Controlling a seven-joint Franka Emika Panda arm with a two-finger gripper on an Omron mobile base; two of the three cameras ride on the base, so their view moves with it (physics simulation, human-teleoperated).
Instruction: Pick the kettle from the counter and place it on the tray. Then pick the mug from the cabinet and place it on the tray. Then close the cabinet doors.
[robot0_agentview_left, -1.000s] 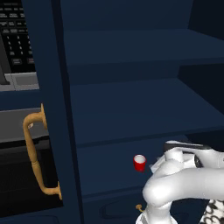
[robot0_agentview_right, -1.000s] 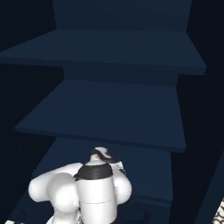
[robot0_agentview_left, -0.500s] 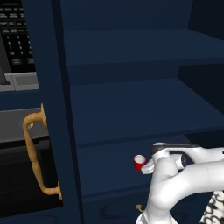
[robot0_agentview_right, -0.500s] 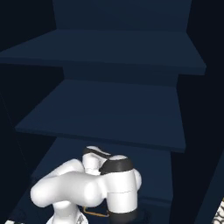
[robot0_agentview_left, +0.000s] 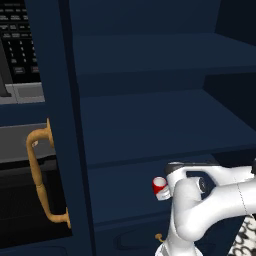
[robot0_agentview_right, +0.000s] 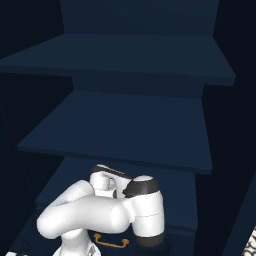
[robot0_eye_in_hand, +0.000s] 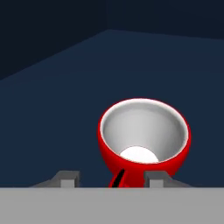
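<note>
Red mug (robot0_eye_in_hand: 144, 140) sits just ahead of the gripper (robot0_eye_in_hand: 113, 178), its white mouth facing the hand; the two finger tips (robot0_eye_in_hand: 68, 178) stand apart at its base, and whether they already pinch it I cannot tell; it rests on a low shelf of the navy cabinet (robot0_agentview_left: 150, 125); I judge it light, rigid and slick, best taken across the rim wall; a gold-handled cabinet door (robot0_agentview_left: 55, 125) stands further left.
</note>
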